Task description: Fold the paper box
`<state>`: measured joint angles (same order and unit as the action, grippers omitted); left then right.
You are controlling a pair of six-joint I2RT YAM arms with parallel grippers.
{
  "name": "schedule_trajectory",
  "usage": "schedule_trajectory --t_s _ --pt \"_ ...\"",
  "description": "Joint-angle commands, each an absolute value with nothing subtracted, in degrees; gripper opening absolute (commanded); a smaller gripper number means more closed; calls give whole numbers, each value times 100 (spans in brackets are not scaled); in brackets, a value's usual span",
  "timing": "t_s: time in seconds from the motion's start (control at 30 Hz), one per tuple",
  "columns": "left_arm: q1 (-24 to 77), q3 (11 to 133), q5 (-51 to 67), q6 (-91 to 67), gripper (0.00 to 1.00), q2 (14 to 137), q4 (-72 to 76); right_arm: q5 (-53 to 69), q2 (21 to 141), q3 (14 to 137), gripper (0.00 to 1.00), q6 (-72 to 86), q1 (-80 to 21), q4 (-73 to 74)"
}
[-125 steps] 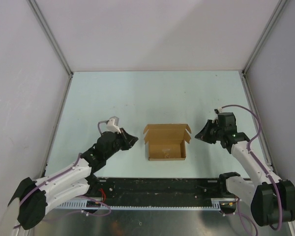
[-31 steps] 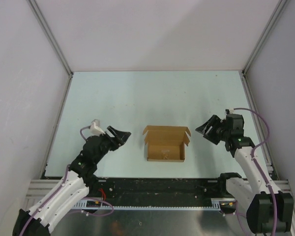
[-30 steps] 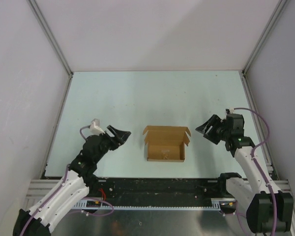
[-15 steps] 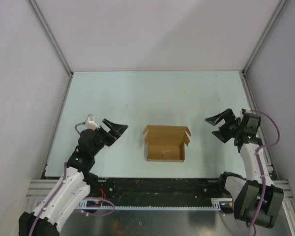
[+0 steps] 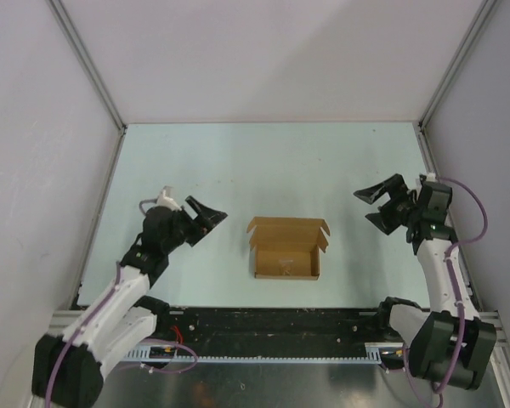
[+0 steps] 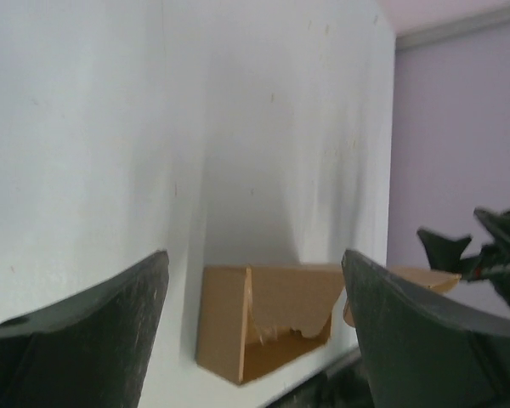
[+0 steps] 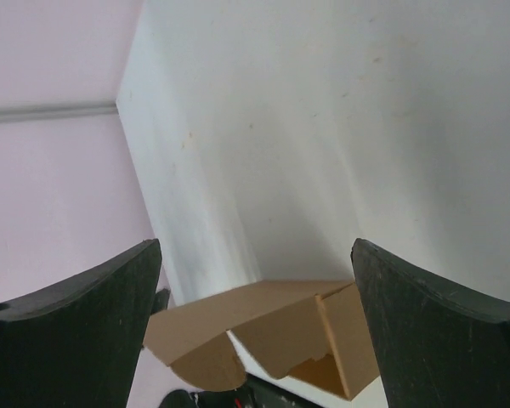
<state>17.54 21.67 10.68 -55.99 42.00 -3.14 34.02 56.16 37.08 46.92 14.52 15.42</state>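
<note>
The paper box is plain brown cardboard, standing open-topped on the pale table near the front middle, with its lid flap and side tabs raised along the far edge. Nothing touches it. My left gripper hovers open a short way to its left, pointing at it. My right gripper hovers open to the right of the box, further off. The left wrist view shows the box beyond my open left gripper. In the right wrist view the box sits below my open right gripper.
A black rail runs along the table's near edge just in front of the box. Pale walls with metal corner posts close in the left, right and back sides.
Both grippers have drawn back from the box and lifted, the left towards the left and the right towards the right wall. The right jaws opened wider. The box has not moved.
</note>
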Motion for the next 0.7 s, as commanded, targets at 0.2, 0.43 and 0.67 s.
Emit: schedule_trajectory --t_s 0.2,0.43,0.67 --pt "1758 3102 2232 -5950 83 5616 -211 2276 6081 4851 97 4640 -307 2601" --pt "1889 3585 2637 -6099 82 6328 -202 2162 6617 4869 88 4816 -966 2479" --pt "2645 4227 2461 -6205 79 6723 -202 2048 6733 4860 79 4896 -1432 2425"
